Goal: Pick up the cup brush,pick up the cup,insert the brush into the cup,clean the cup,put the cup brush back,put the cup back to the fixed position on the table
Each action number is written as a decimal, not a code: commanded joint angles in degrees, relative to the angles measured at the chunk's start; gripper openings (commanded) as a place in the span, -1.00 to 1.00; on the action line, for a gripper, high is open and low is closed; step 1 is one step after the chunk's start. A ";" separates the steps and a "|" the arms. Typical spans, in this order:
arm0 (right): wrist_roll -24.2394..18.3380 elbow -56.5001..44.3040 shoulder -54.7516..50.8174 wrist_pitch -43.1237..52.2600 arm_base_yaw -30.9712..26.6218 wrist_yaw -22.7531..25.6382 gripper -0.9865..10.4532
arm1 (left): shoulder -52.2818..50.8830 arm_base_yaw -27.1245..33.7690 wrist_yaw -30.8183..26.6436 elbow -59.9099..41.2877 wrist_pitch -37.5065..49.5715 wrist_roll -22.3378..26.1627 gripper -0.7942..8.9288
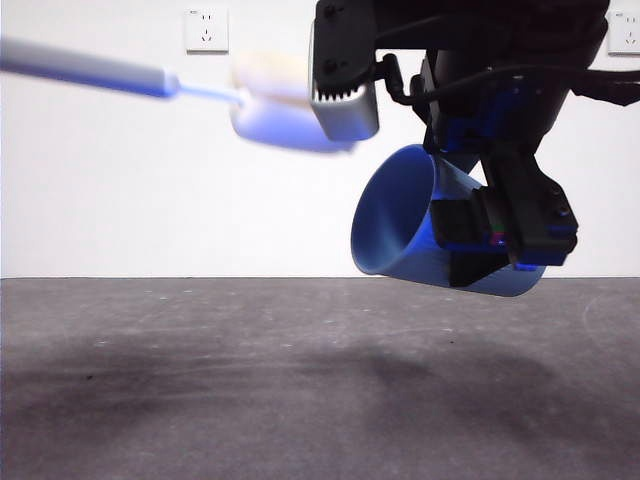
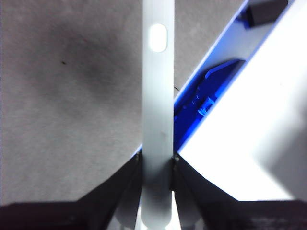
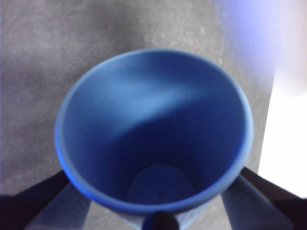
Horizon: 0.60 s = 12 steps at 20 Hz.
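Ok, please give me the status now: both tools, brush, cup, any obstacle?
Left tool shut on cup brush, right tool shut on cup. Both held above the table. Sponge head outside the cup mouth, not inserted. Nothing between them.

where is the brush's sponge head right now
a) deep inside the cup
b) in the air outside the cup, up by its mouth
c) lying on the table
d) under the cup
b: the sponge head hangs in the air beside and above the tilted cup, whose inside looks empty.

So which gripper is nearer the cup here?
Right. The right gripper is shut on the cup, holding it tilted above the table. The left gripper holds the cup brush off to the cup's open side.
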 commanded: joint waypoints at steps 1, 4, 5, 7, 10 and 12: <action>8.55 0.28 -1.14 0.37 -1.01 1.57 -0.85 | -0.81 0.50 -4.26 -0.07 -2.95 -4.09 -0.85; 16.68 0.28 -3.50 0.33 -2.45 2.49 -0.85 | -0.81 2.12 -8.17 -0.13 -2.49 -5.99 -0.85; 19.19 0.28 -4.57 0.31 -2.95 2.36 -0.85 | -0.72 2.82 -8.07 -0.20 -1.44 -6.12 -0.85; 25.22 0.28 -7.43 0.31 -4.07 2.21 -0.85 | -0.52 4.63 -6.82 -0.72 3.04 -6.75 -0.85; 33.09 0.28 -12.72 0.31 -5.81 -0.98 -0.85 | 0.87 7.78 -5.49 -1.49 10.82 -10.47 -0.85; 37.64 0.28 -16.55 0.44 -7.06 -4.55 -0.85 | 2.40 10.32 -5.46 -1.88 16.02 -12.61 -0.85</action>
